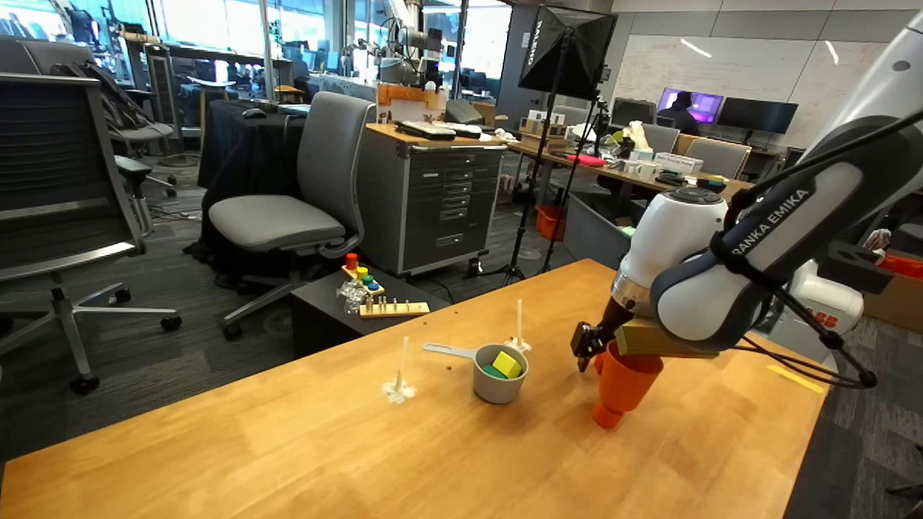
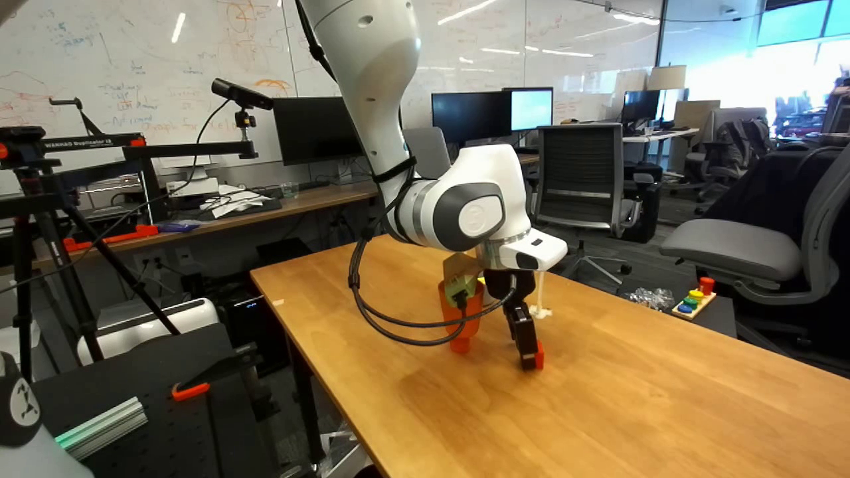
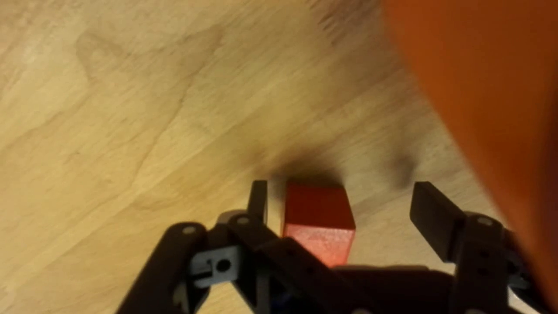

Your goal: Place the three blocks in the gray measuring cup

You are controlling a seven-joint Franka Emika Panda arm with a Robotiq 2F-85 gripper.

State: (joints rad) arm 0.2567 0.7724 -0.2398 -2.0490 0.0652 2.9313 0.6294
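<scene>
Two down; green block (image 1: 492, 372) and yellow block (image 1: 508, 365) sit in your gray measuring cup (image 1: 497, 391); red block (image 3: 319, 222) remains, between the parted fingers (image 3: 436, 218) of your gripper (image 3: 342, 204).

In an exterior view the gray measuring cup (image 1: 497, 390) stands upright on the worktop (image 1: 288, 440), its slim handle (image 1: 448, 351) reaching left. Inside it the green block (image 1: 493, 372) lies low, partly hidden, and the yellow block (image 1: 508, 365) sits tilted just to its right. The red block (image 3: 320, 220), flat-faced, rests on the worktop outside the cup, one face dark, the adjoining one paler.
</scene>
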